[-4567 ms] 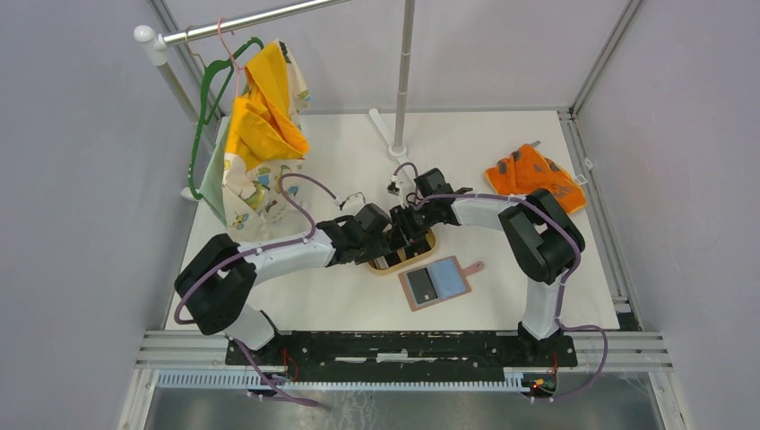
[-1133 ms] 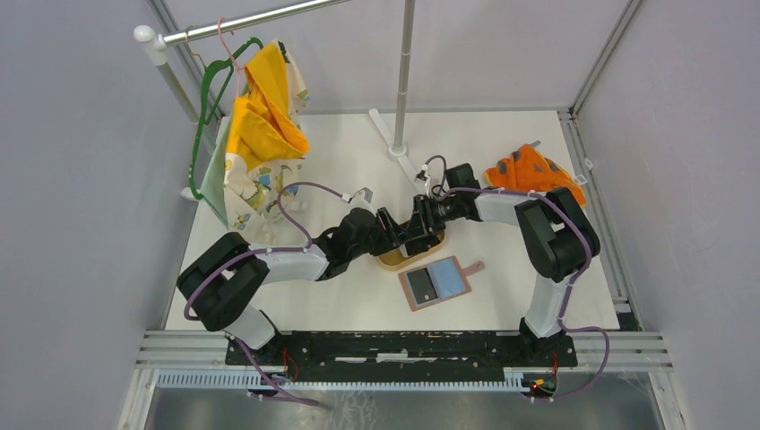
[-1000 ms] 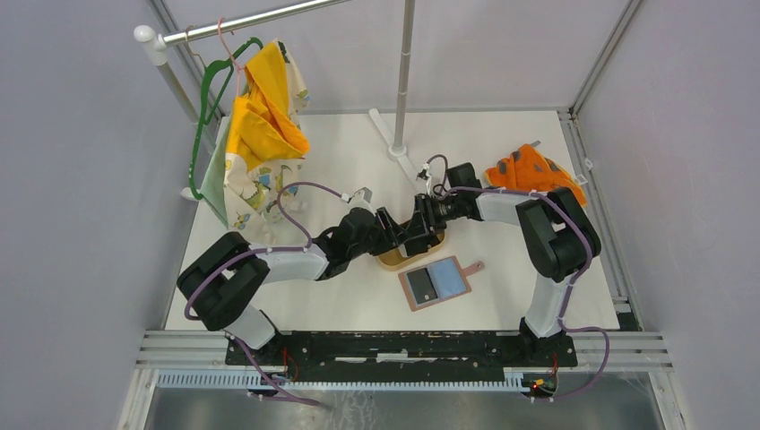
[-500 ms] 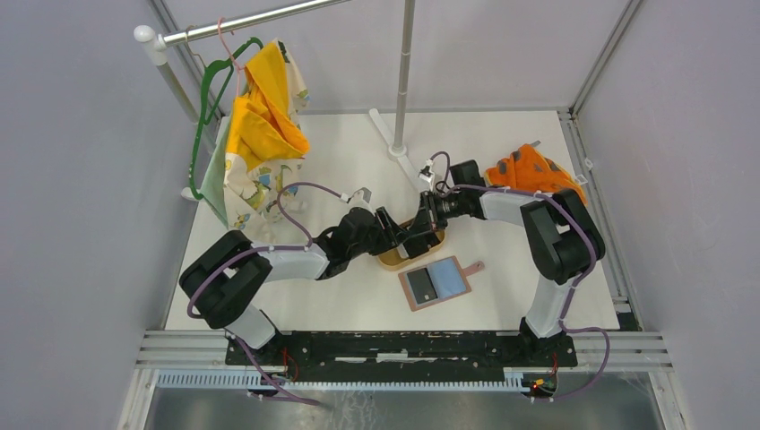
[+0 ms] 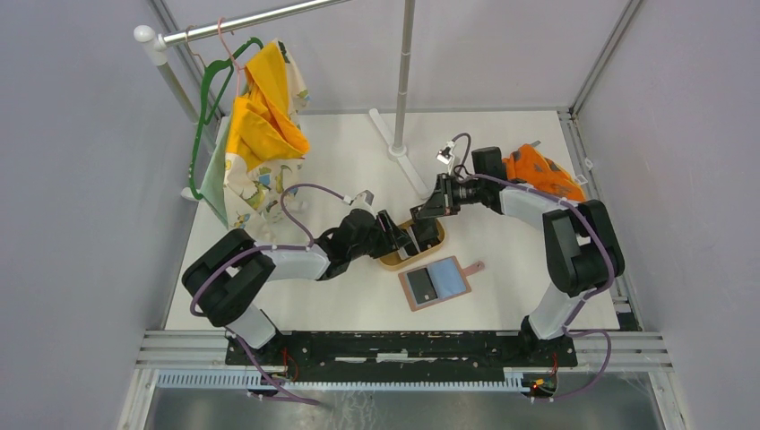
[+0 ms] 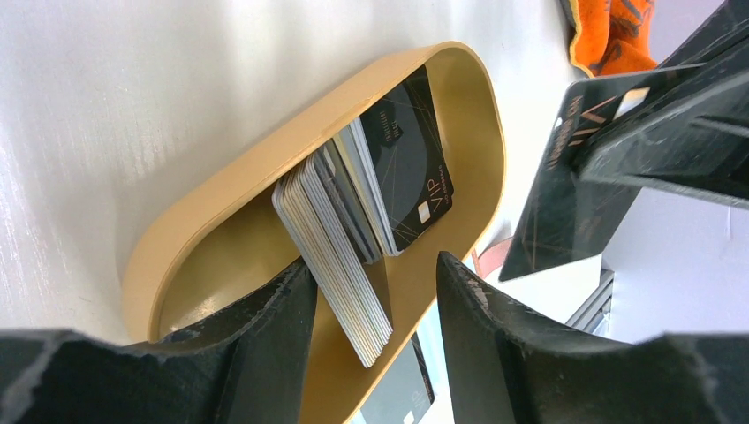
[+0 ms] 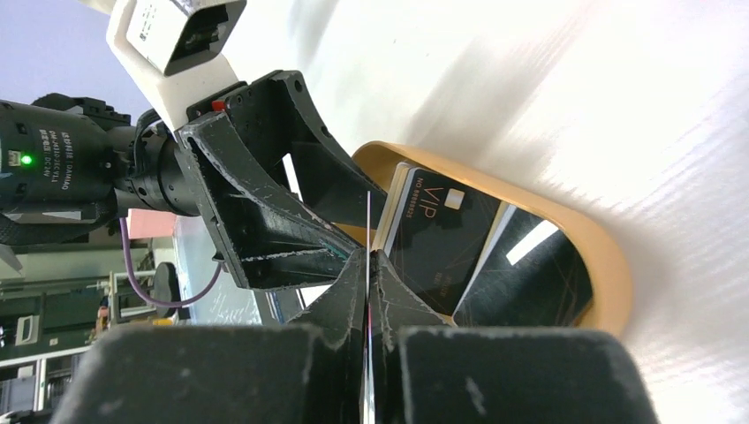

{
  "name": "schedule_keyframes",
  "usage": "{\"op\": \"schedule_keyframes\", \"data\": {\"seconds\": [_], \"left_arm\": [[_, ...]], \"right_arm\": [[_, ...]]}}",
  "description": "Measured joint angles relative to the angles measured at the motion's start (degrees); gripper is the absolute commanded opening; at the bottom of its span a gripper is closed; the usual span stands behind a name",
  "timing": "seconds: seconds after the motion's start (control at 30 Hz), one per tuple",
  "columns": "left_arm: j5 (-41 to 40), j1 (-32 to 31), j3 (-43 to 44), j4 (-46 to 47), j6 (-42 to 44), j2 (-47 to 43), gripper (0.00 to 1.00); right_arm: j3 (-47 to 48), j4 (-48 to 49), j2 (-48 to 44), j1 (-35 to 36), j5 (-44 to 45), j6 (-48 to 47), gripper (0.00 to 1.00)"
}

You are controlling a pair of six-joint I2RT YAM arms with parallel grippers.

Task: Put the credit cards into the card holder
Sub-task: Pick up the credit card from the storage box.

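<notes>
Presently, top and both wrist views agree on the layout.

- Oval light-wood tray (image 6: 265, 172) sits mid-counter (image 5: 341, 152). The credit cards (image 6: 353, 238) stand in it on edge as a leaning stack, mostly grey-white edges, with a black "VIP" card at the front face.
- Right fingers (image 7: 389, 300) are pinched tight on one black card (image 6: 565, 194). The right wrist view shows it edge-on as a thin line between the pads. The left wrist view shows its printed face, hanging above the far end of the tray and clear of the stack.
- Left fingers (image 6: 265, 344) are parted to a medium gap at the near-left end of the tray, one on each side of the lower end of the stack. They are wider than the stack, and I cannot tell whether either pad touches a card. Nothing is clamped.
- Card holder (image 5: 444, 279) lies opened flat on the counter, just on the near side of the tray, with the blue-grey lining up and the strap tab pointing right. A dark card (image 5: 419, 285) lies on its left half. No fingers are on it.
- Orange patterned cloth (image 5: 547, 175) is at the far right of the counter, partly behind the right arm.
</notes>
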Motion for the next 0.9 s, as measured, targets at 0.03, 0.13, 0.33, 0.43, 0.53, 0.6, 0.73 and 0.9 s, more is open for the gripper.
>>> {"op": "schedule_keyframes", "data": {"seconds": [0.03,0.13,0.33,0.43,0.53,0.6,0.73,0.9], "left_arm": [[0.02,0.00,0.02,0.00,0.00,0.00,0.59],[0.11,0.00,0.33,-0.20,0.07,0.20,0.59],[2.14,0.00,2.69,-0.04,0.13,2.21,0.60],[3.08,0.00,3.69,0.37,0.42,3.15,0.61],[3.96,0.00,4.35,1.25,1.09,4.07,0.61],[4.33,0.00,4.94,1.66,1.53,4.81,0.61],[5.35,0.00,6.82,2.27,2.12,6.93,0.61],[6.12,0.00,8.44,3.02,2.84,8.17,0.61]], "right_arm": [[0.00,-0.09,-0.37,-0.55,0.00,-0.20,0.00],[0.00,-0.39,-1.01,-2.29,0.13,-0.87,0.01],[0.00,-1.18,-1.81,-5.07,0.35,-1.99,0.01],[0.00,-1.51,-2.03,-5.90,0.37,-2.25,0.01],[0.00,-1.68,-2.10,-6.54,0.55,-2.47,0.01],[0.00,-1.86,-2.21,-6.86,0.70,-2.62,0.01],[0.00,-1.92,-2.56,-7.52,0.74,-2.82,0.01],[0.00,-2.12,-2.84,-8.26,1.09,-3.69,0.00]]}}
